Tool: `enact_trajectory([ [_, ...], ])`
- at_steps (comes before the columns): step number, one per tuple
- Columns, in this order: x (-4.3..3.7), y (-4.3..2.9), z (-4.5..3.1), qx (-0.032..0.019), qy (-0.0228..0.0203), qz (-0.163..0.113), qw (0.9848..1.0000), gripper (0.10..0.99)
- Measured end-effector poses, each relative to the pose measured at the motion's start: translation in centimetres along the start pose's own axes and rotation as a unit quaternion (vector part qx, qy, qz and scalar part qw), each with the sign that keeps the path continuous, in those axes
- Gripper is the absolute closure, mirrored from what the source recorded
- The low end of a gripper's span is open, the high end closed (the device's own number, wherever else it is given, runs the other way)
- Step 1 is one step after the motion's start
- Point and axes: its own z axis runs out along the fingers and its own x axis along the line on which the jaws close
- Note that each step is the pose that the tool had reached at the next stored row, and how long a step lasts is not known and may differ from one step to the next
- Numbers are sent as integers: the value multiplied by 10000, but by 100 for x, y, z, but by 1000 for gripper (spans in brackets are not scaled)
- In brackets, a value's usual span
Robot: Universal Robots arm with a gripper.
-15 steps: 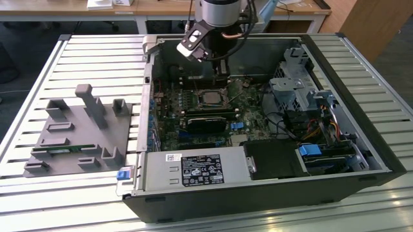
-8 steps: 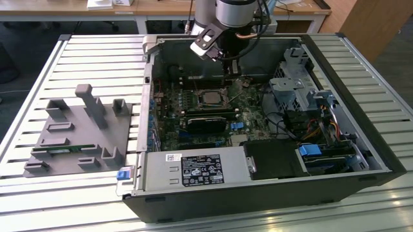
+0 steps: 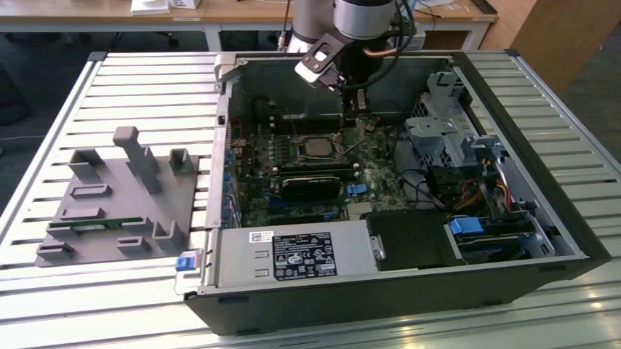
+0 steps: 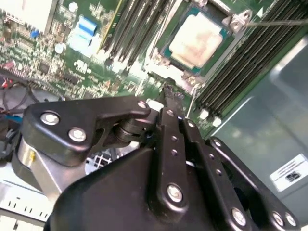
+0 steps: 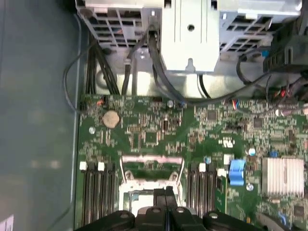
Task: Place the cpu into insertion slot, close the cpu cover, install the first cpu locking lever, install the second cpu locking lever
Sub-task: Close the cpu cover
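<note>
The cpu (image 4: 199,38), a square chip with a silvery-tan top, lies in the insertion slot (image 4: 166,50) on the green motherboard; from outside, the cpu (image 3: 318,147) shows mid-board. My gripper (image 4: 168,91) hangs over the slot's edge with its black fingers pressed together and nothing visible between them. In the first wrist view the cpu cover (image 5: 151,166), a thin silvery frame, sits just beyond the gripper (image 5: 166,192) with green board showing through its cut-out, so it looks tilted up. A thin locking lever (image 4: 279,21) sticks out from the slot's corner. The gripper (image 3: 351,120) is inside the open case.
Long black memory slots (image 5: 98,192) flank the socket on both sides. A metal drive cage (image 3: 437,138), cables (image 5: 159,77) and the case wall (image 5: 38,120) stand close by. A power supply (image 3: 291,258) fills the case's front. A grey fixture (image 3: 116,196) lies at the exterior view's left.
</note>
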Motion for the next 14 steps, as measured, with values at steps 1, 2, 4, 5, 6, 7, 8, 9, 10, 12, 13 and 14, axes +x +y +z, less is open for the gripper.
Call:
enact_trajectory([
  [1,2,30,2,1,-1,0,10000,980],
  [2,3,63,6,2,0,0,10000,980],
  [4,7,138,18,9,-1,0,10000,980],
  [5,11,170,23,12,-2,0,10000,980],
  [6,18,192,29,13,-1,3,10000,980],
  [7,26,204,35,13,-1,12,10000,980],
  [8,34,213,39,14,-2,26,10000,980],
  [9,43,222,45,15,-3,40,10000,980],
  [10,52,234,53,17,-4,55,10000,980],
  [12,85,254,71,21,-4,65,10000,980],
  [13,105,275,80,27,-5,66,10000,980],
  [14,118,305,89,36,-4,65,10000,980],
])
